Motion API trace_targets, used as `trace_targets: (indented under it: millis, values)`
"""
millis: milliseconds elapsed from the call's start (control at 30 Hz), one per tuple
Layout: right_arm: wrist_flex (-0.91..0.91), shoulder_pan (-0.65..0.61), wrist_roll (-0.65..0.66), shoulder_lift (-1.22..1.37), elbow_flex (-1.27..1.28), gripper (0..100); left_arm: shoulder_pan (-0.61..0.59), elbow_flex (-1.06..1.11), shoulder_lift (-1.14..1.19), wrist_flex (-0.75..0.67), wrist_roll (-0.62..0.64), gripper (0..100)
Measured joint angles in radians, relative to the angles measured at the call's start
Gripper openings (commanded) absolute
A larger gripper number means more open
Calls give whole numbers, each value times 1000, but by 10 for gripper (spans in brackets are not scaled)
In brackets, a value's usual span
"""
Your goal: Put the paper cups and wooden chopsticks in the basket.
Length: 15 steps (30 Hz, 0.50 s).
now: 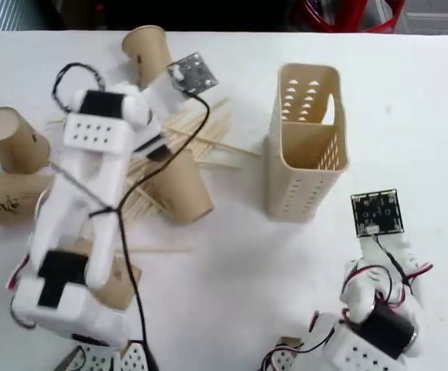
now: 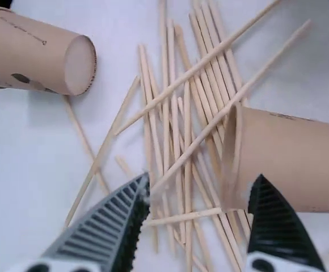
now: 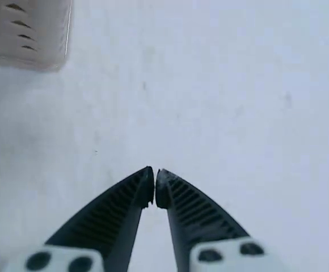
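Observation:
Several brown paper cups lie on their sides on the white table; one (image 1: 181, 189) rests on the scattered wooden chopsticks (image 1: 197, 135). My left gripper (image 2: 201, 195) hangs open just above the chopstick pile (image 2: 181, 113), one finger next to the rim of that cup (image 2: 295, 158). Another cup (image 2: 39, 54) lies farther off, its base facing me. The tall cream basket (image 1: 305, 143) stands upright at centre right. My right gripper (image 3: 154, 184) is shut on nothing over bare table near the basket's corner (image 3: 25, 31).
More cups lie at the far side (image 1: 147, 50) and at the left (image 1: 11, 139) (image 1: 11, 197); one (image 1: 120, 282) is partly under the left arm (image 1: 85, 201). The right arm (image 1: 378, 309) sits at the near right. Open table lies between basket and right arm.

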Motion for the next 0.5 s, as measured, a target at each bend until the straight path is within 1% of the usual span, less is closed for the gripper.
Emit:
trace_targets:
  millis: [133, 500]
  values:
    - [-35, 9, 2, 15, 57, 20, -5, -78, 104, 29, 0, 283]
    - [-41, 11, 2, 5, 63, 20, 46, -97, 126, 123, 0, 282]
